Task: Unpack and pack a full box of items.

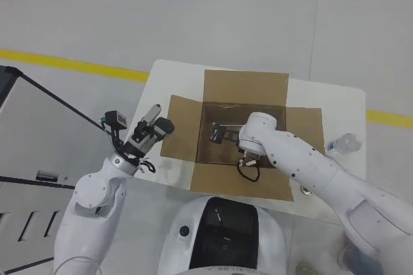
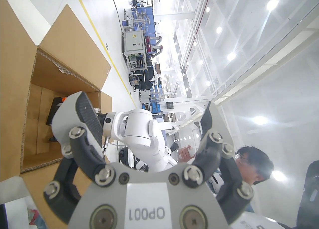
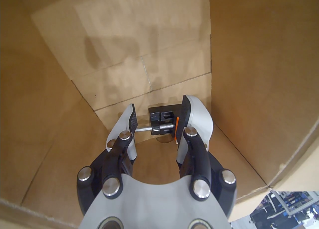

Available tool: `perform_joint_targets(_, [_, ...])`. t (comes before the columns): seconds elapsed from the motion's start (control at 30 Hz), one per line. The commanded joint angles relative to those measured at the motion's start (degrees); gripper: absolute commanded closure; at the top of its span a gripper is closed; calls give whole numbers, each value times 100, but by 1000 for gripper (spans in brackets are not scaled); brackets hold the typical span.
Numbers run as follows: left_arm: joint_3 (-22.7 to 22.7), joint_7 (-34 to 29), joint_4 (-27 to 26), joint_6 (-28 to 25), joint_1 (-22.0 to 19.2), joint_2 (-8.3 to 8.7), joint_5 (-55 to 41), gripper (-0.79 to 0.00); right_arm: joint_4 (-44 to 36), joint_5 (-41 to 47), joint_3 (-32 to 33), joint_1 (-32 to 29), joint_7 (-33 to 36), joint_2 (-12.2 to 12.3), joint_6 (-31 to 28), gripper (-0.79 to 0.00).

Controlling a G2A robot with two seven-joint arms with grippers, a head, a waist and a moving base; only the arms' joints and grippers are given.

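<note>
An open cardboard box [image 1: 246, 86] stands on the white table [image 1: 172, 75] with its flaps folded out. My right arm goes down into it. In the right wrist view, my right gripper [image 3: 159, 113] is shut on a black clamp [image 3: 162, 119] with a threaded screw and an orange part, low by the box [image 3: 249, 53] floor near a corner. One pad meets the screw end, the other the orange side. From above, the clamp [image 1: 217, 133] shows dark at the right gripper [image 1: 221, 135]. My left gripper [image 1: 155, 122] is raised beside the box's left flap, open and holding nothing [image 2: 145, 101].
A clear plastic bottle [image 1: 344, 144] lies near the table's right edge, past the box's right flap. A dark framed structure [image 1: 48, 96] stands off the table's left side. The box floor around the clamp is bare cardboard.
</note>
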Motion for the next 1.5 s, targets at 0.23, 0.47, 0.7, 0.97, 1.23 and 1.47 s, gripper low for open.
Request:
perform_joint_targets(0.23, [0, 0, 0, 0, 0, 0, 0, -785, 895, -293, 97, 73, -576, -126, -111, -382])
perform_joint_targets(0.47, [0, 0, 0, 0, 0, 0, 0, -785, 1238, -390, 242, 81, -693, -140, -293, -376])
perform_joint_targets(0.7, [0, 0, 0, 0, 0, 0, 0, -785, 1413, -373, 292, -4, -819, -217, -396, -369])
perform_joint_targets(0.97, [0, 0, 0, 0, 0, 0, 0, -785, 1774, -463, 368, -58, -1059, -293, -350, -348])
perform_joint_targets(1.23, [0, 0, 0, 0, 0, 0, 0, -785, 2072, -539, 409, -43, -1056, -381, -464, -317])
perform_joint_targets(1.47, [0, 0, 0, 0, 0, 0, 0, -785, 2317, -550, 397, -32, -1023, -509, -497, 0])
